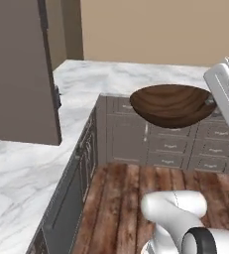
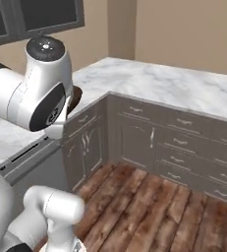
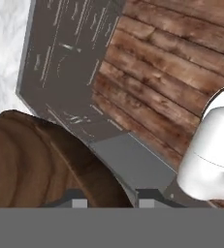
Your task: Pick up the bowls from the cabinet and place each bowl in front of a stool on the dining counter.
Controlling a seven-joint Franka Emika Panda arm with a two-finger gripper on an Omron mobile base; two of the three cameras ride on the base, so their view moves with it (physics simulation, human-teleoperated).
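I see the dark wooden bowl up in the air, clear of any surface, tilted a little so its grained hollow faces the left base camera; nothing lies inside it; below it runs the plank floor, behind it a row of grey drawer fronts under the white marble counter. In the hand view the bowl sits at lower left, its rim running down between the two finger tips of the gripper; the tips stand a short way apart on either side of that rim, so I read the gripper as clamped on the bowl's edge. From the right base camera I catch just a brown sliver of the bowl past the arm's big white joint. A dark taupe cabinet door hangs at the left, well apart from the bowl.
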